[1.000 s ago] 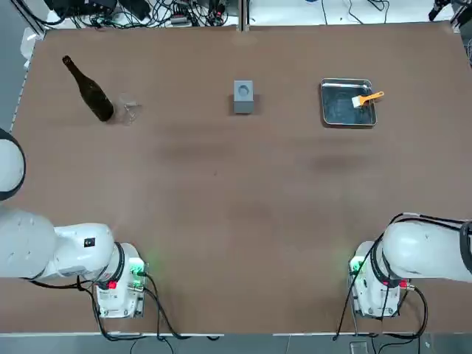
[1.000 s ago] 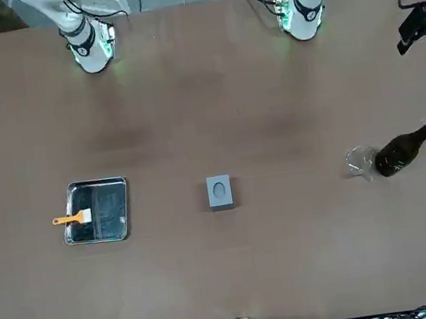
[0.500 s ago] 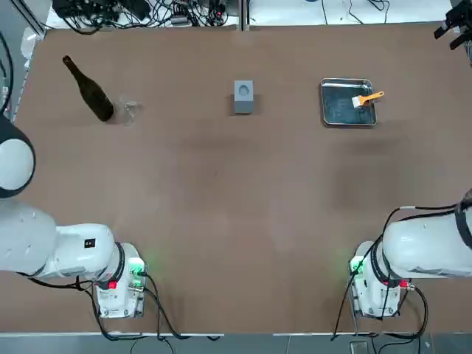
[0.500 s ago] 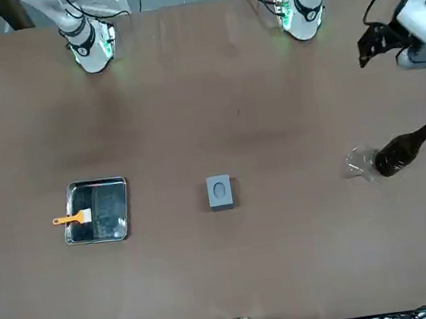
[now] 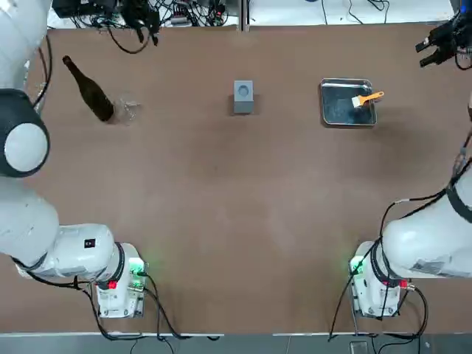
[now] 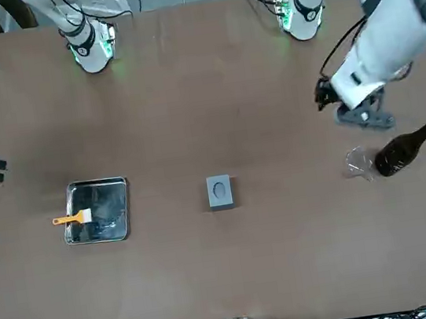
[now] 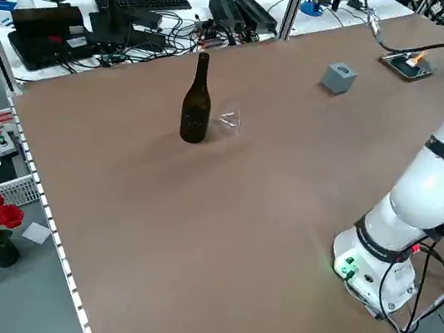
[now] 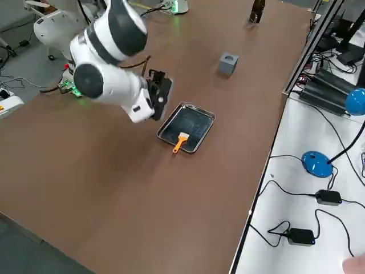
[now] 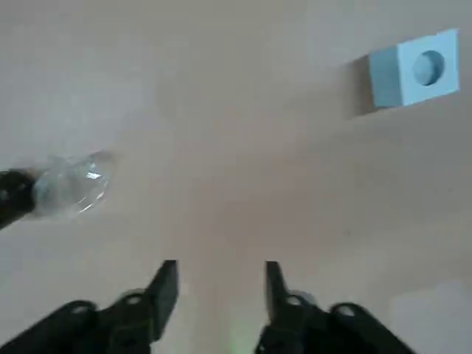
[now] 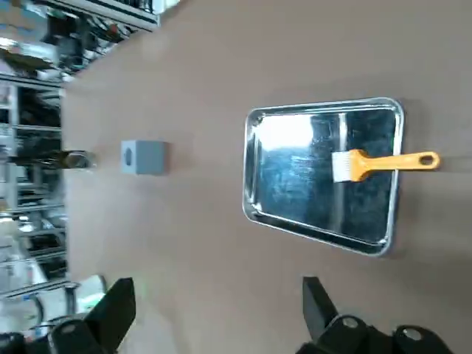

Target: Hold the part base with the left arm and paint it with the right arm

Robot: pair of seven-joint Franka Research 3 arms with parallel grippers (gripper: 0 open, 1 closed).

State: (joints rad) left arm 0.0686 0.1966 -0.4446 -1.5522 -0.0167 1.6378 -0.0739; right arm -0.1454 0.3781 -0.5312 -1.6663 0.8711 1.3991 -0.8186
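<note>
Progress: nothing done | block (image 5: pixel 243 96) unheld, brush (image 5: pixel 366 98) in tray (image 5: pixel 346 118) | left gripper (image 9: pixel 221 284) part-open, empty | right gripper (image 10: pixel 214 306) wide, empty

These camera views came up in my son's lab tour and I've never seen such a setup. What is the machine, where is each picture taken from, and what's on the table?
Two white robot arms stand side by side at a brown table. The pictures look from overhead, from across the table, from each side, and from a camera on each wrist.

On the table are a small grey cube-shaped block, a steel tray with an orange-handled brush across it, a dark brown glass bottle and a clear glass.

The left gripper hangs near the bottle, the right gripper near the tray. Both have their fingers apart and hold nothing.
</note>
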